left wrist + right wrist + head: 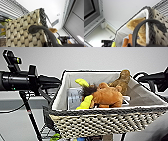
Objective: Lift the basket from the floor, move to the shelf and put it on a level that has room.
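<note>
Backdrop: pale grey wall behind, with a black wire shelf (pixel 46 130) showing low at the head view's left.
Item: we log one rectangular woven basket (pixel 105 122), cream-and-dark checkered weave, pale fabric lining (pixel 62 94).
Position: raised high before the head camera, carried between our two arms, tipped a little so that its interior faces us.
Contents: orange-brown plush toy (pixel 107 97), a tan one (pixel 122 79) behind it, yellow-green plush parts (pixel 85 103); loose, not secured.
Left handle: dark loop (pixel 37 29) against the weave, seen close in the left wrist view.
Right handle: dark loop (pixel 144 25) arching over the braided rim (pixel 150 18).
Grippers: we cannot tell whether the left one is wide or closed; the right one is nearly closed; fingers are not made out.
Handling, our judgement: light load, soft contents, semi-stiff walls that may flex; weave gives good friction.
Hold points: the two end handles, kept level so toys do not spill.
</note>
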{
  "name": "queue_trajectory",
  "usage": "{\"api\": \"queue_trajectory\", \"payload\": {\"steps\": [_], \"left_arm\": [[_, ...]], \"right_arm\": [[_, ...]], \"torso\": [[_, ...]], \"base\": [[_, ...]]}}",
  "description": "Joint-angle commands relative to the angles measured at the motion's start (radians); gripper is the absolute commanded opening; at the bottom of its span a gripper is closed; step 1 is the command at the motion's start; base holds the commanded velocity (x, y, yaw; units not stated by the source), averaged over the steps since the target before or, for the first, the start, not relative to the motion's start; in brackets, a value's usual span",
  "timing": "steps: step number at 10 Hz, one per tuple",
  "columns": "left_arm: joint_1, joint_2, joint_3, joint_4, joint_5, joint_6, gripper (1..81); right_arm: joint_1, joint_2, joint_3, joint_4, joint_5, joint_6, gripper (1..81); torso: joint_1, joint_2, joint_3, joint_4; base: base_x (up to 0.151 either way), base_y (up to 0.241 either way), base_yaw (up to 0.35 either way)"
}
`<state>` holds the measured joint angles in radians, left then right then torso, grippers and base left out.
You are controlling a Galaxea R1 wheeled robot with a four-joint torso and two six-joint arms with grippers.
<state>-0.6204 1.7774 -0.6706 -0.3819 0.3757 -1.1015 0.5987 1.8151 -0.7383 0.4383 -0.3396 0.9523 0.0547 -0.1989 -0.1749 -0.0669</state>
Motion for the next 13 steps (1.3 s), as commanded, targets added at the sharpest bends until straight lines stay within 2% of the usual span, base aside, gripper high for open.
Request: {"api": "queue_trajectory", "payload": {"steps": [1,2,4,8,13], "left_arm": [[-0.161,0.086,-0.125,0.037,-0.147,0.025,1.0],[-0.187,0.099,-0.149,0.035,-0.144,0.023,1.0],[-0.239,0.138,-0.213,0.011,-0.094,0.023,1.0],[-0.242,0.191,-0.302,0.024,-0.029,0.026,1.0],[-0.229,0.254,-0.437,0.034,0.035,0.043,1.0]], "right_arm": [[0.137,0.104,-0.133,0.000,0.034,0.009,1.0],[0.158,0.115,-0.154,0.000,0.034,0.009,1.0],[0.193,0.156,-0.221,0.000,0.016,0.009,1.0],[0.192,0.292,-0.366,-0.003,-0.009,-0.004,1.0],[0.192,0.391,-0.513,-0.007,-0.018,-0.020,1.0]], "torso": [[0.000,0.000,0.000,0.000],[0.000,0.000,0.000,0.000],[0.000,0.000,0.000,0.000],[0.000,0.000,0.000,0.000],[0.000,0.000,0.000,0.000]], "base": [[0.000,0.000,0.000],[0.000,0.000,0.000],[0.000,0.000,0.000],[0.000,0.000,0.000],[0.000,0.000,0.000]]}}
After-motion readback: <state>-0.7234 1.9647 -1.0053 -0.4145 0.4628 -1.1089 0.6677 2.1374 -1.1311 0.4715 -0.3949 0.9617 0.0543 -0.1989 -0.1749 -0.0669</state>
